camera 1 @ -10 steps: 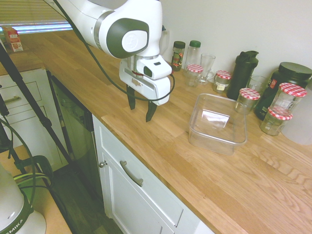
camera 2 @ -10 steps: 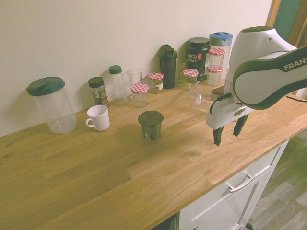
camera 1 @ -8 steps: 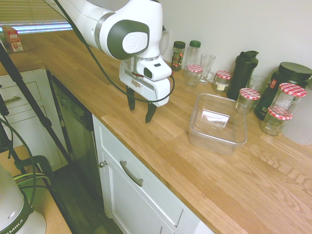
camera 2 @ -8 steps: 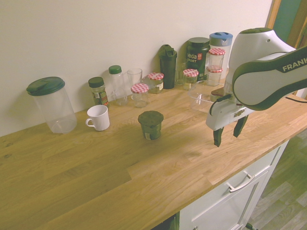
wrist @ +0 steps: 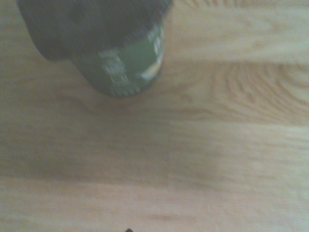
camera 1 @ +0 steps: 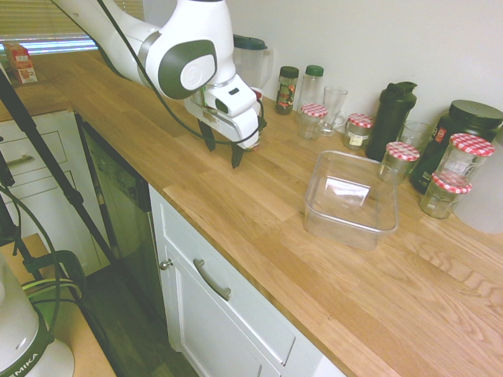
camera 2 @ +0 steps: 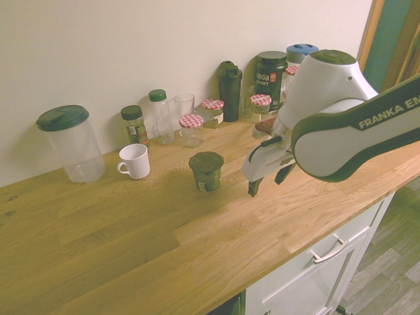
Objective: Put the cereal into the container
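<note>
Small dark green cylindrical cereal cup, dark flat lid [camera 2: 206, 170]: upright on wooden countertop [camera 2: 164, 223], untouched. Two-finger gripper [camera 2: 266, 182]: spread, empty, near cup. Clear shallow rectangular plastic container [camera 1: 351, 199]: well apart. Step: approach. Next: straddle cup, close.

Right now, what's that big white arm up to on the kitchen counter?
It is going after the cereal, a small dark green cup standing on the wooden counter. The gripper is open and empty, hanging above the wood beside the cup without touching it. The clear container where the cup should go sits empty farther along the counter, near the jars by the wall.
</note>
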`<state>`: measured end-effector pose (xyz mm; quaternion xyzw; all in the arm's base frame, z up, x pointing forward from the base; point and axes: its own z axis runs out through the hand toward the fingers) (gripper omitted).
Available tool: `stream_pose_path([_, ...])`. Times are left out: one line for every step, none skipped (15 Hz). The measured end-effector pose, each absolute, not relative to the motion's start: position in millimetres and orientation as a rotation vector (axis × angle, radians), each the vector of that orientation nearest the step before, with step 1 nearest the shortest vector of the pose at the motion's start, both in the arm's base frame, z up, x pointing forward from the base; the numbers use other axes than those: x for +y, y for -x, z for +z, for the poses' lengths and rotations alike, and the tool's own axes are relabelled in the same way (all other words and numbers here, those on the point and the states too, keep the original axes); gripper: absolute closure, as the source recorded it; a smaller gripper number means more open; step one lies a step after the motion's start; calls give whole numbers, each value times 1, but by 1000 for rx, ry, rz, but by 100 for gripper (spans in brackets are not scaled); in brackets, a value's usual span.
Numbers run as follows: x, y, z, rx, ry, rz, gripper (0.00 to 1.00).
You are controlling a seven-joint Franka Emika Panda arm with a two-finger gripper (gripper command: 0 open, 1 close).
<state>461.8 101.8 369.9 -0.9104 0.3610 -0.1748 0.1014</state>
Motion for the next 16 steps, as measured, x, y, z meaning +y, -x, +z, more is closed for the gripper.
stream_pose_path([106,-469,368,1039,2670,-588,0])
stream_pose_path([108,-478,367,1011,2654,-642,0])
stream_pose_path([110,-488,364,988,2649,-671,0])
stream_pose_path([113,-498,361,963,2650,-688,0])
stream_pose_path([117,-508,355,947,2654,-691,0])
stream_pose_path([123,-515,348,932,2653,-692,0])
stream_pose_path([128,-520,342,908,2644,-699,0])
stream_pose_path([134,-523,339,880,2631,-715,0])
stream_pose_path([139,-525,338,851,2617,-735,0])
stream_pose_path([142,-526,339,824,2609,-757,0])
stream_pose_path([143,-527,341,802,2604,-782,0])
stream_pose_path([143,-529,343,780,2599,-804,0])
stream_pose_path([144,-530,342,767,2598,-817,0])
stream_pose_path([146,-531,340,763,2599,-819,0])
stream_pose_path([149,-533,335,761,2598,-816,0])
stream_pose_path([152,-535,331,757,2593,-812,0])
